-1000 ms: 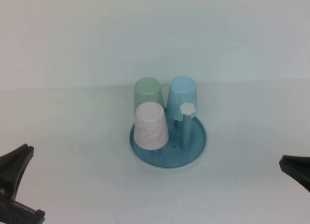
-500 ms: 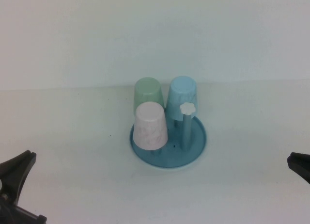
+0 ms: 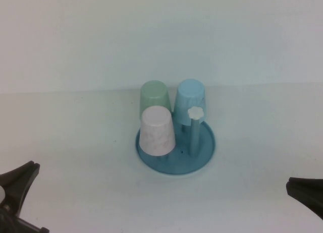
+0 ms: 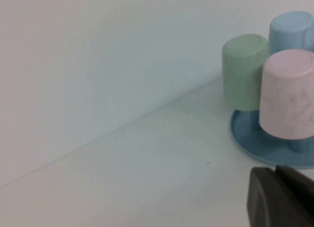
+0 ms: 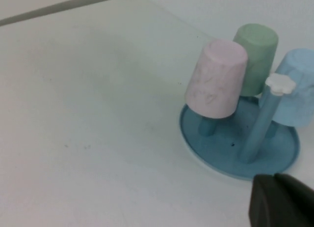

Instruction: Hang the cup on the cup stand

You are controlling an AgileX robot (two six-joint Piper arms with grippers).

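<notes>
High view: the cup [image 3: 158, 131] sits upside down over a peg on the cup stand [image 3: 202, 155], so the hanging looks done and only parking remains. The left hand [image 3: 20, 185] and right hand [image 3: 305, 190], well apart from the stand, hold nothing; both are shut.

Brightness: bright, even, slightly washed out, with a cool greenish-white cast.
Shadows: only a faint soft one under the cup stand [image 3: 175, 148]; light source cannot be told.
Glare: none seen.
Focus: high view soft throughout; wrist views blur on dark near parts.
</notes>
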